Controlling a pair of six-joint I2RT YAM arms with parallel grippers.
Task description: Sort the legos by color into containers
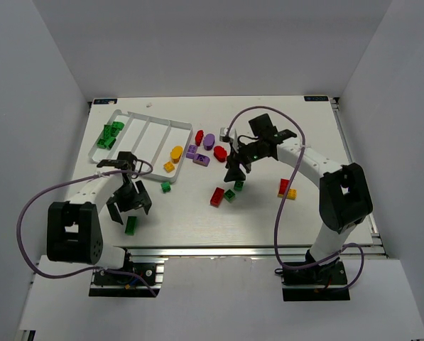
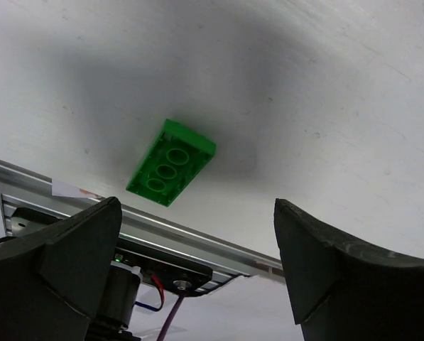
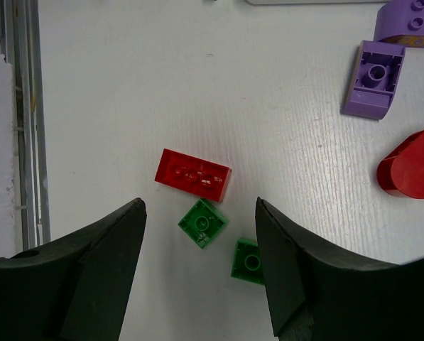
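The left pincer (image 2: 197, 213) stands wide apart and empty. A green brick (image 2: 170, 163) lies hollow side up on the desk (image 2: 304, 106) just beyond its fingertips, near the front rail. The right pincer (image 3: 199, 204) is also apart and holds nothing, hanging over a small green square brick (image 3: 203, 222), with a red brick (image 3: 192, 175) just past that. More green bricks (image 1: 111, 133) sit in the leftmost compartment of the white tray (image 1: 151, 135).

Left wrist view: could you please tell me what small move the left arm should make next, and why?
Probably lower the left gripper onto the green brick, shifting slightly so it sits centred between the fingers. The jaws stand wide open and empty, and the brick lies hollow side up on the table, untouched, just ahead of them and a little off-centre.
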